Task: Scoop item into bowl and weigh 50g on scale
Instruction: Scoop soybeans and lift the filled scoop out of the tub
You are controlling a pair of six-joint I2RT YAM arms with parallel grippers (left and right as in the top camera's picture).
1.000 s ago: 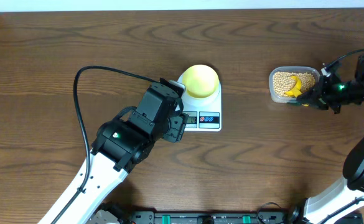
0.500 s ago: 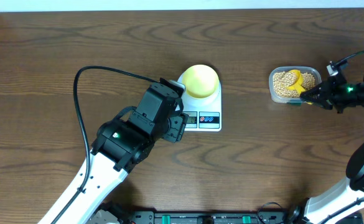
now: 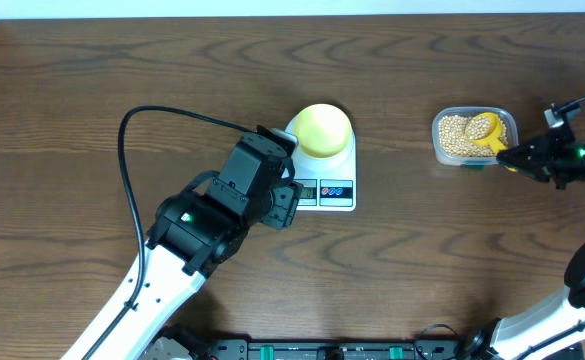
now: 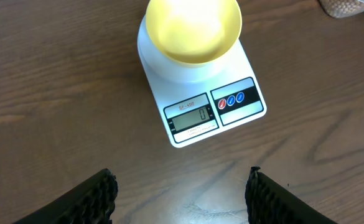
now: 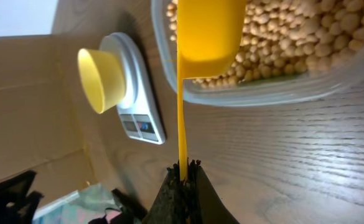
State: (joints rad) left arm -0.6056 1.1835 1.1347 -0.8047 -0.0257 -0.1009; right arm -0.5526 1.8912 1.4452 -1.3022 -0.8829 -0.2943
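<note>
Table: scale just right of centre, tub well apart from it to the right, nothing spilled on the wood.

Left arm was held well up, just in front of the scale. Left gripper was spread wide and held nothing; it hung over bare table short of the display.

Right gripper was clamped tight on the tail end of the scoop handle, at the right side of the tub.

Scale was flat on the table, powered, and the display read 0.

Clear tub was full of stock.

Bowl was centred on the scale platform, upright, and empty. Bare yellow inside, no beans.

Yellow scoop: the cup was inside the tub, over the bean bed near its right wall, with the handle running out over the rim to the gripper. The wrist view only showed the underside of the cup. Overhead it looked part-loaded, but the picture was too small to be sure.

Beans were all in the tub as far as both views showed.

My read on status:
- Setup was done: bowl placed, scale zeroed.
- Scooping was in hand.
- Nothing had been transferred.
- Left to do: carry across to the bowl, tip, repeat, then trim to 50g on the readout.
</note>
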